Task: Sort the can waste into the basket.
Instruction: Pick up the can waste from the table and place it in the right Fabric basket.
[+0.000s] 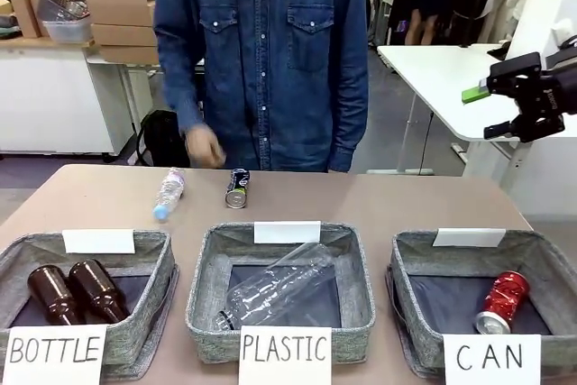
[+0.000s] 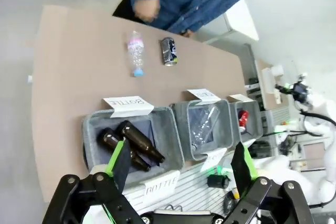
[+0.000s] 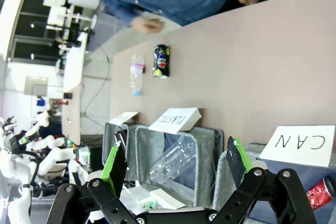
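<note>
- BOTTLE basket (image 1: 153, 313), near left, holds two brown bottles (image 1: 77, 290); no part of this job
- A small plastic bottle (image 1: 169, 194) lies on the table, far and left of centre; the person's hand (image 1: 205, 146) hangs blurred above the far edge just beside it, touching nothing that I can see
- The dark can (image 1: 237, 188) lies on its side on the bare table, far centre, just right of that bottle; it is not yet sorted
- PLASTIC basket (image 1: 203, 299), near centre, holds one clear bottle (image 1: 279, 290)
- CAN basket (image 1: 406, 304), near right, has the red can (image 1: 501, 302) lying in its right half; by my reckoning the task is half done, with the dark can left
- Left gripper (image 2: 181, 161) is held high over the near left, looking down on the table; jaws wide, nothing between them
- Right gripper (image 1: 491, 107) is raised at the far right, above and beyond the CAN basket, well apart from the dark can; jaws wide and empty, fingers pointing left
</note>
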You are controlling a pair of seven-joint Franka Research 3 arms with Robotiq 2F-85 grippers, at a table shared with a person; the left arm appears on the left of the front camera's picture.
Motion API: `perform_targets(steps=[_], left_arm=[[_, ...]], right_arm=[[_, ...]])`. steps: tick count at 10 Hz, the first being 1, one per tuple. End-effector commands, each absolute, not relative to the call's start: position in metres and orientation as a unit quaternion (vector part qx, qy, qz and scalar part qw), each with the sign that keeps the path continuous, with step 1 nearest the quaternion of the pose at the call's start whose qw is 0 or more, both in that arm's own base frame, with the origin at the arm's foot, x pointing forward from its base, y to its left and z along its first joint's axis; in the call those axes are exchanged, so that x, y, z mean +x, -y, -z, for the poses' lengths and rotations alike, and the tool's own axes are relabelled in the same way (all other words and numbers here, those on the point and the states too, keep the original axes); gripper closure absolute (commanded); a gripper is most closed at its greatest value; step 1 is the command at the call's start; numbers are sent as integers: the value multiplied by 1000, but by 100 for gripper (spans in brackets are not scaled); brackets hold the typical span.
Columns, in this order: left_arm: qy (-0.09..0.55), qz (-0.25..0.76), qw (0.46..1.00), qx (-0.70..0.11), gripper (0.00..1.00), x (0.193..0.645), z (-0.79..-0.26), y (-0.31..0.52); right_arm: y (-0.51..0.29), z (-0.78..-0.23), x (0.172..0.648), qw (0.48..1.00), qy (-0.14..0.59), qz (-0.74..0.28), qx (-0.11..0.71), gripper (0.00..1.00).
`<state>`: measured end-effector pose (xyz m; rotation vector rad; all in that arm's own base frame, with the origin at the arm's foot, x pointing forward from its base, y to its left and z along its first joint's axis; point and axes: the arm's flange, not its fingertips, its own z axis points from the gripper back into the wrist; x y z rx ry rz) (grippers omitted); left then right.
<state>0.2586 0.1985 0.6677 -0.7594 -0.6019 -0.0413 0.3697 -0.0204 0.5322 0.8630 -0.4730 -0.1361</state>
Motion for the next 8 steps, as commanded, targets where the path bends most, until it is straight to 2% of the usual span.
perform_targets(steps=[1, 4, 6, 8], left_arm=[[270, 53, 894, -355, 0, 299, -656, -131], [249, 77, 897, -356, 0, 356, -634, -48], [229, 89, 902, -354, 0, 364, -626, -22], [237, 100, 901, -348, 0, 361, -630, -26]], right_arm=[[23, -533, 372, 881, 228, 53, 412, 0], [23, -533, 372, 881, 228, 53, 412, 0], [23, -533, 372, 881, 228, 53, 412, 0], [23, -533, 372, 881, 228, 53, 412, 0]])
